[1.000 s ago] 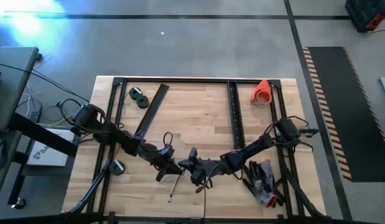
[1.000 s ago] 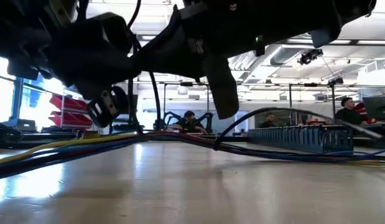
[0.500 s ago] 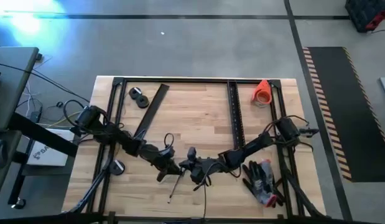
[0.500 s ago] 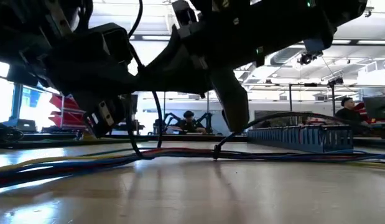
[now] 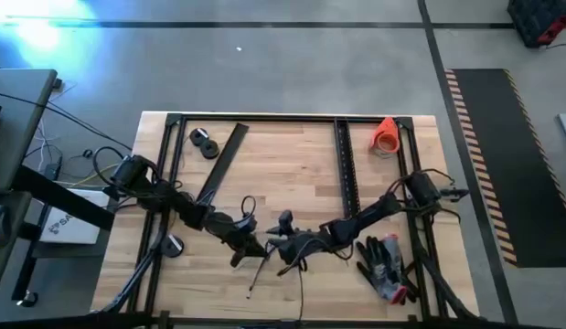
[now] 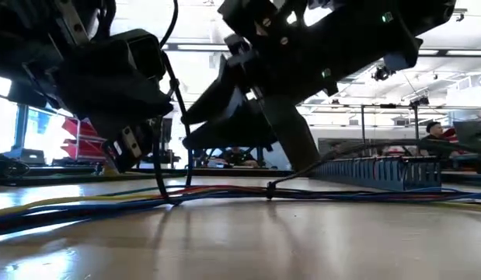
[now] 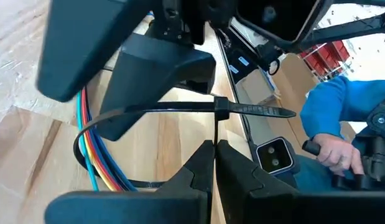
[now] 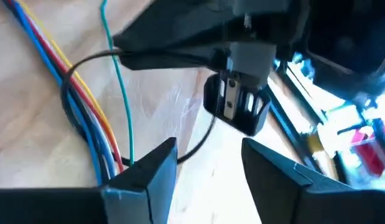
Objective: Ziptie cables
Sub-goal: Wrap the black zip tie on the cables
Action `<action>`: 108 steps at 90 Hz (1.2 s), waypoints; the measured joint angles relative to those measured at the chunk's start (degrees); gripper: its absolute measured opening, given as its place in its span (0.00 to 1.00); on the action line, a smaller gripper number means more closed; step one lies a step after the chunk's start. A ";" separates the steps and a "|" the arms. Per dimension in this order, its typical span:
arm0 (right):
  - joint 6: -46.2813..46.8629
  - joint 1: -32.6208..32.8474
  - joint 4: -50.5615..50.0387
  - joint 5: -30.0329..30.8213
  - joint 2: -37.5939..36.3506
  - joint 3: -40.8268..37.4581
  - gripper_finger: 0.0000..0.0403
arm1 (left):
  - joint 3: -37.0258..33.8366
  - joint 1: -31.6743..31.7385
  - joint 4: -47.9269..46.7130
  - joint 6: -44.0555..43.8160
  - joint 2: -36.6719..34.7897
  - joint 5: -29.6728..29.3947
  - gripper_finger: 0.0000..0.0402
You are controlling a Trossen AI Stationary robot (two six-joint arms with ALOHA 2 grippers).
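Observation:
The cables [image 7: 86, 146] are a bunch of thin blue, red, orange and yellow wires lying along the table [image 6: 85, 201], near its front edge [image 5: 255, 276]. A black ziptie [image 7: 221, 107] loops loosely round them, its ribbed tail [image 7: 267, 112] sticking out sideways. My left gripper [image 7: 216, 155] is shut on the ziptie, low over the table [image 5: 253, 247]. My right gripper [image 8: 208, 165] is open and faces it from the right [image 5: 284, 236], with its fingers above the loop and nothing between them. My left gripper pinches a thin black strand of the ziptie [image 7: 216, 132] between its two fingertips. The strand runs straight out from the fingers to the ziptie's head. The fingers slant down from the table's left. The loop [image 8: 71, 81] goes slack round the cables, which lie on the table.
Two long black perforated strips [image 5: 223, 163] [image 5: 345, 169] lie on the wood. Black rolls [image 5: 205, 143] and an orange cone [image 5: 385, 135] sit at the back, and gloves [image 5: 385, 267] at the front right. A person's blue sleeve [image 7: 332, 118] shows beyond the table.
The cable bunch was held a little above the table by the ziptie and has sunk flat onto it. My left gripper has dropped slightly. My right gripper has tipped and edged away from the left gripper, so both of its fingers show in the low view.

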 joint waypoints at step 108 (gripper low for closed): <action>-6.94 0.43 5.43 1.16 0.00 0.00 0.04 | -1.36 -0.02 2.14 0.13 0.00 -3.96 0.00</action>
